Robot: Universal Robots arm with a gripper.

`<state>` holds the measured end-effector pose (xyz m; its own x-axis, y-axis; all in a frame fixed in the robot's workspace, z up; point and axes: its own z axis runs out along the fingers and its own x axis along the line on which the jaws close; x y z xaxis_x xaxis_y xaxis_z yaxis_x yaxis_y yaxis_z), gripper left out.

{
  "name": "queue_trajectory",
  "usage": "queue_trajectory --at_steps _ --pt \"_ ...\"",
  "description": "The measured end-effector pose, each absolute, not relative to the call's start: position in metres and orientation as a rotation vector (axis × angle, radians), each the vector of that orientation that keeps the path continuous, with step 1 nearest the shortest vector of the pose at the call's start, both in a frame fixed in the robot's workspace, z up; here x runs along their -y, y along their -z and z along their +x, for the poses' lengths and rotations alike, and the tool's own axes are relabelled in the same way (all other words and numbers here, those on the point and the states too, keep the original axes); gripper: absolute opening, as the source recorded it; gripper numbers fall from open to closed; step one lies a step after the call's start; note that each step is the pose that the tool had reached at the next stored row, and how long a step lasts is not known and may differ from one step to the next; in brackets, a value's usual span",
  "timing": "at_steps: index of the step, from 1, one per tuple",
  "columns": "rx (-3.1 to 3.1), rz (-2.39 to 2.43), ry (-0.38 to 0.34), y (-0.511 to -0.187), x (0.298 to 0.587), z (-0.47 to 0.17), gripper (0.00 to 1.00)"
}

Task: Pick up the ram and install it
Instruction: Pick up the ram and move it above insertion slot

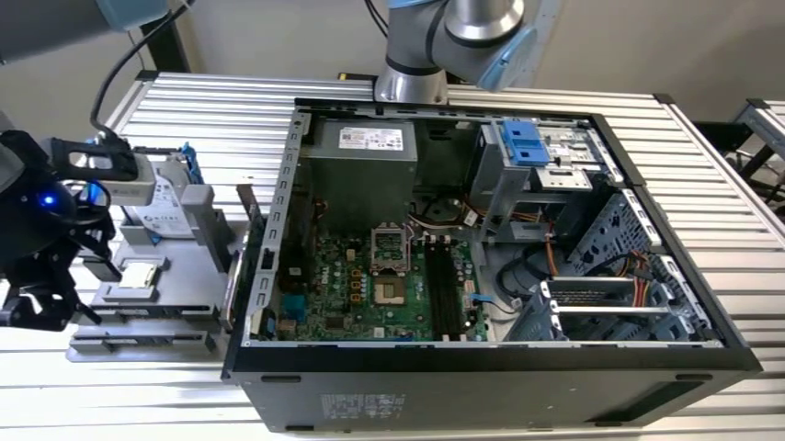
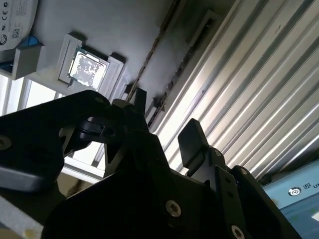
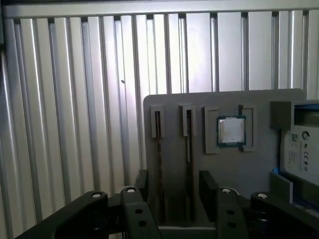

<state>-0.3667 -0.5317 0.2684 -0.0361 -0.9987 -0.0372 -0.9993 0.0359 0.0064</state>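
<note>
You have one grey tray (image 3: 174,149) on the slatted table (image 1: 221,101), and on it you can count two narrow slots, one processor (image 3: 231,131) and one hard drive (image 3: 301,149). One open computer case (image 1: 491,386) stands just beside the tray on the exterior view's right.

The ram (image 3: 189,164) stands on edge in the slot nearer the processor. From here you see it only as a long, thin, dark strip, and in the second wrist view its edge (image 2: 152,50) looks brownish and dotted. The other slot also shows a dark line, but you cannot tell whether a second stick sits there.

Your one tool (image 3: 174,174) hangs over the tray with its two fingers (image 3: 142,181) spread wide and nothing between them. In the first wrist view both slots fall inside the gap.

Past the slot ends the tray's edge gives onto bare table. Beyond the outer slot there is bare table too. The processor sits just beside the ram, with the hard drive farther along that side.
</note>
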Motion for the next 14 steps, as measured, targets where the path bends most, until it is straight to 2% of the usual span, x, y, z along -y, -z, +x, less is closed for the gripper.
queue_trajectory --at_steps 14 --pt "-2.175 -2.237 -0.048 -0.243 0.534 -0.370 1.00"
